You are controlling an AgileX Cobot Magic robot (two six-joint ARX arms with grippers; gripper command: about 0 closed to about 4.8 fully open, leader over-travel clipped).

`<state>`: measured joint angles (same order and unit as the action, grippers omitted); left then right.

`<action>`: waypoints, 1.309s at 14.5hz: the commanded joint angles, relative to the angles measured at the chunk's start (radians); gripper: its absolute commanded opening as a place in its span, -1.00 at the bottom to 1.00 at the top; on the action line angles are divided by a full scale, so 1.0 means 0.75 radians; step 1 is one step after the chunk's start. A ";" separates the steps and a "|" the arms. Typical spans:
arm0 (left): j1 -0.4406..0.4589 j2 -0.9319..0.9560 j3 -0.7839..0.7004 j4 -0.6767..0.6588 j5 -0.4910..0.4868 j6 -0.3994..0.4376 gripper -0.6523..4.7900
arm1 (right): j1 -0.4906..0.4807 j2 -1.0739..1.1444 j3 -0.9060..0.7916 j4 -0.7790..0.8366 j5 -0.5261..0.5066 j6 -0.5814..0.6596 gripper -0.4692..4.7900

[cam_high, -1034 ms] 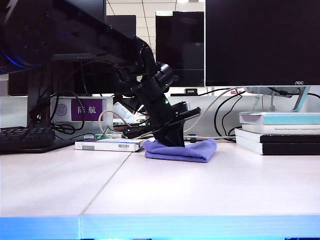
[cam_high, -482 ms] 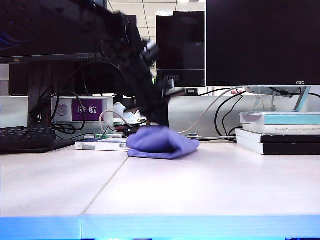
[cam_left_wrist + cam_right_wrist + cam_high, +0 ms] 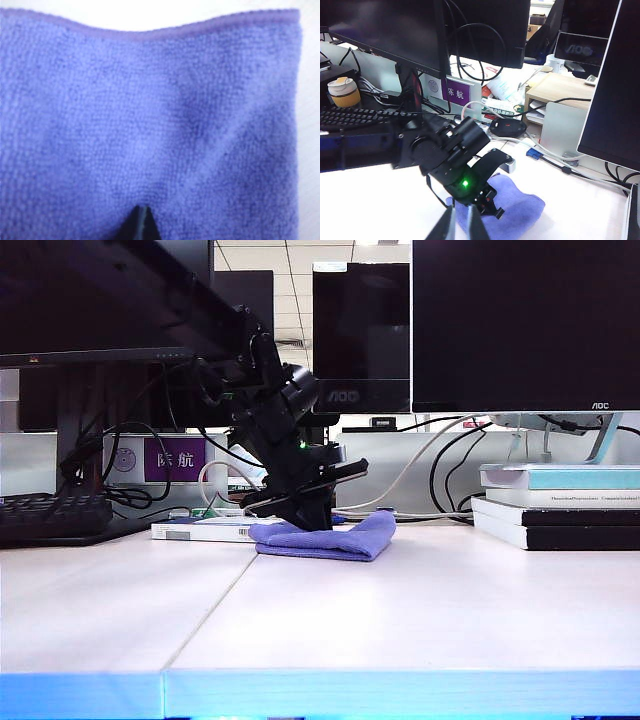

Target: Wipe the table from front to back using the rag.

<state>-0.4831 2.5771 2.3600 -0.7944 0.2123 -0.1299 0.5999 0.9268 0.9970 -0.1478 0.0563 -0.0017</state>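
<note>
Exterior view: one rag [image 3: 325,538], one table [image 3: 400,620], left gripper [image 3: 312,523] pressing.

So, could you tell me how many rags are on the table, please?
1: the rag lies near the table's back, beside a white box, under the shut left tool. The right tool hangs clear of it. None seems hidden.
</note>
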 commanded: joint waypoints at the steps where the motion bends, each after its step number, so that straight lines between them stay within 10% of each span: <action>1: -0.006 -0.143 -0.357 0.114 -0.014 -0.001 -0.78 | 0.002 -0.004 0.006 0.017 0.001 -0.004 -0.65; 9: -0.035 -0.313 -0.570 0.113 -0.014 0.048 -0.78 | 0.002 -0.003 0.005 0.017 0.001 -0.004 -0.65; 19: -0.098 -0.736 -1.322 0.337 0.003 0.032 -0.78 | 0.002 -0.003 0.005 0.015 0.001 -0.004 -0.65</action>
<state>-0.5461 2.0182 1.4044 -0.4660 0.2089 -0.1055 0.5999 0.9268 0.9970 -0.1478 0.0566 -0.0017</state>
